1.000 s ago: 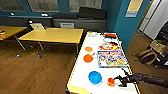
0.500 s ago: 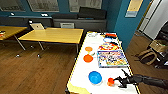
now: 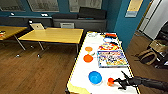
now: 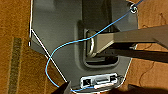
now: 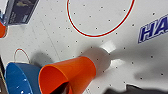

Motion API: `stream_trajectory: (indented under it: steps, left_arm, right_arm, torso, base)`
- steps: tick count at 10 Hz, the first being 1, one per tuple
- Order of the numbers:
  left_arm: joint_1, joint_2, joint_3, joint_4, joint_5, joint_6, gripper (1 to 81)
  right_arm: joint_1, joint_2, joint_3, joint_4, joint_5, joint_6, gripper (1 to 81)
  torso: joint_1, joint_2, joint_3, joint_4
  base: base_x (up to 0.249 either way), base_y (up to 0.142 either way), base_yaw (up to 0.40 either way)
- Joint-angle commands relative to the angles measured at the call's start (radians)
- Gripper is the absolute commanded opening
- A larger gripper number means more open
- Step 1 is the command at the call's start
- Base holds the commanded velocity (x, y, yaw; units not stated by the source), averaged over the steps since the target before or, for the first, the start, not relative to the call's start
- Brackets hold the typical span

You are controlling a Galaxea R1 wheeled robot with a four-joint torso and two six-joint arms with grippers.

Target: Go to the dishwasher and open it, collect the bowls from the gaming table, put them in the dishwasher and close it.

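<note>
**Small orange vessel at the bench's near end, easy to tip or knock**

The right end effector (image 3: 115,80) reaches in over the near end of the gaming table (image 3: 80,72), a white-topped bench with a yellow edge. In the head view its dark fingers sit against a small orange cup (image 3: 110,81), just beside the blue bowl (image 3: 95,77). The right wrist view shows the cup (image 5: 67,75) standing upright, its open mouth turned towards the camera, with something dark at that mouth and the blue bowl (image 5: 20,77) right next to it. I judge that the right end effector does not have hold of the cup yet, though the fingers themselves are hard to make out.

Two more bowls, a red-orange bowl (image 3: 88,58) and a paler orange bowl (image 3: 88,49), lie farther up the bench beside the game board (image 3: 111,58). The dishwasher is nowhere near.

The left wrist view shows the robot's own plate and a blue cable (image 4: 75,45) above wooden floor (image 4: 15,37); whether the left end effector is open or closed I cannot tell.

The risks, as I judge them:
- A rim pinch on the cup can slip, and the cup would roll across the smooth top towards the yellow edge and down to the floor.
- The blue bowl is so close that a sideways lift could nudge it along the bench.
- The cup is a different shape from the shallow bowls, so stacking it with them could be unstable.
</note>
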Motion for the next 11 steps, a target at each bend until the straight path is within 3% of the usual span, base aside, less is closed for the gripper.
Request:
stream_trajectory:
  steps: [1, 10, 11]
  left_arm:
    - [0.005, -0.010, 0.004, -0.006, 0.064, -0.003, 81.1]
    - [0.016, -0.018, 0.004, -0.020, 0.062, -0.004, 81.1]
    - [0.022, -0.019, 0.004, -0.020, 0.062, -0.003, 81.1]
  right_arm:
    - [0.140, -0.029, -0.002, 0.007, -0.036, 0.003, 81.1]
    - [0.123, 0.054, -0.053, 0.007, -0.006, 0.004, 81.1]
    - [0.103, 0.058, -0.063, 0.007, 0.026, 0.006, 81.1]
  torso:
    - [0.000, 0.000, 0.000, 0.000]
    - [0.000, 0.000, 0.000, 0.000]
    - [0.000, 0.000, 0.000, 0.000]
  base:
    - [0.000, 0.000, 0.000]
    - [0.000, 0.000, 0.000]
    - [0.000, 0.000, 0.000]
